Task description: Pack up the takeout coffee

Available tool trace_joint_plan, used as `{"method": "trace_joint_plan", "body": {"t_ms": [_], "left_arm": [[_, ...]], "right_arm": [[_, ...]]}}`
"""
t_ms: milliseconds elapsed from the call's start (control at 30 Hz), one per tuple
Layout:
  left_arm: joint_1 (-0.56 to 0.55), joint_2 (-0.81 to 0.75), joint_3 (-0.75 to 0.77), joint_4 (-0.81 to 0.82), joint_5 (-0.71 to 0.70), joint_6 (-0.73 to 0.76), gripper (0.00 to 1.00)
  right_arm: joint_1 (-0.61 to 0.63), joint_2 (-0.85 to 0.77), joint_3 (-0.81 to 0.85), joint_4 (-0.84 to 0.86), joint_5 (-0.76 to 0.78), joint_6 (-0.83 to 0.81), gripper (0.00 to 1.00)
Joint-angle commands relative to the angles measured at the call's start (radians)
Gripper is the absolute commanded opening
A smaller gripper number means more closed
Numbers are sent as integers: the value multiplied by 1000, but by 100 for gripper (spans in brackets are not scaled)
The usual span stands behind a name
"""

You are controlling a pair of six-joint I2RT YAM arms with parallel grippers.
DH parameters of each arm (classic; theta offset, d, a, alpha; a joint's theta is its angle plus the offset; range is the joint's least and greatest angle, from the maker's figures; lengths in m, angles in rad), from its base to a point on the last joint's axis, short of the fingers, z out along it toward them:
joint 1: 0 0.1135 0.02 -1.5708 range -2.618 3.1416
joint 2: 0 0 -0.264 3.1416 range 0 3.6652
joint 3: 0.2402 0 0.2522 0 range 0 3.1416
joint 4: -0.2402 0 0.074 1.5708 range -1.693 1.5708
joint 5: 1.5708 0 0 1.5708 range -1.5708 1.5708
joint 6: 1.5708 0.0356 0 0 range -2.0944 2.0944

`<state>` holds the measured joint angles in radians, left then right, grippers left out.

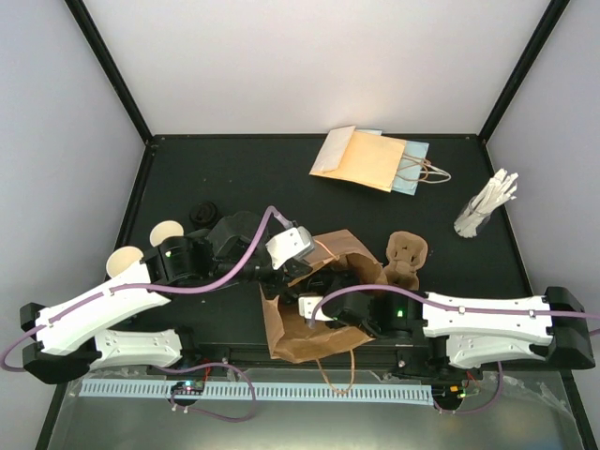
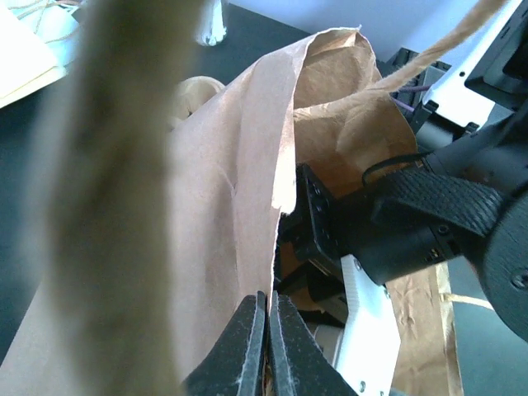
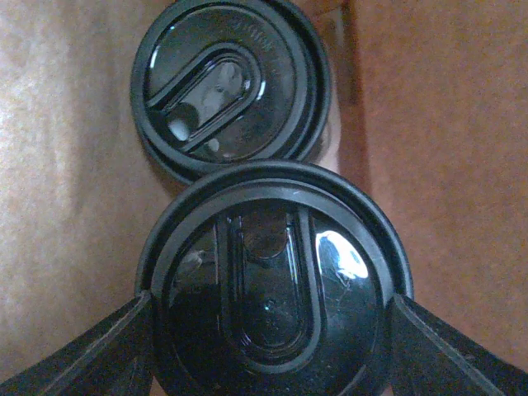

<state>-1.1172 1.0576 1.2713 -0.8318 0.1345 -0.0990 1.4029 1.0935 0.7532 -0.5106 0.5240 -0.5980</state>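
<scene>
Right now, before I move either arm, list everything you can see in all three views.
paper bag: 1, brown, centre near edge, mouth open
near lidded cup: 1, black lid, inside the paper bag
far lidded cup: 1, black lid, inside the bag, just beyond the first
open cups: 2, cream, far left
loose lids: black, count unclear, behind the open cups
cup carrier: 1, brown pulp, right of the bag
flat bags: 2, kraft over pale blue, far centre
stirrers: bundle, white, far right
left gripper: black, shut on the bag's rim
right gripper: black, closed round the near lidded cup
</scene>
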Motion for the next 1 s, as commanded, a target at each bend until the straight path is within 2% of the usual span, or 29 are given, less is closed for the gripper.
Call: {"method": "trace_joint_plan", "body": {"t_ms": [0,200,433,633,967], "left_arm": [[-9,-3,8,75,8,-15,1],[-11,-7,4,73,2,-22,2],[-12,-16,2,72,-18,-22,1],[-11,-21,-2,68,-24,-25,2],[-11,-20,-3,75,-20,-40,2]], "right_arm": [[30,39,76,-41,67,87,39],[32,67,131,-131,121,173,40],[30,16,89,-166,137,196,41],[30,-38,43,-151,142,238,42],[29,-50,81,-151,160,394,44]]}}
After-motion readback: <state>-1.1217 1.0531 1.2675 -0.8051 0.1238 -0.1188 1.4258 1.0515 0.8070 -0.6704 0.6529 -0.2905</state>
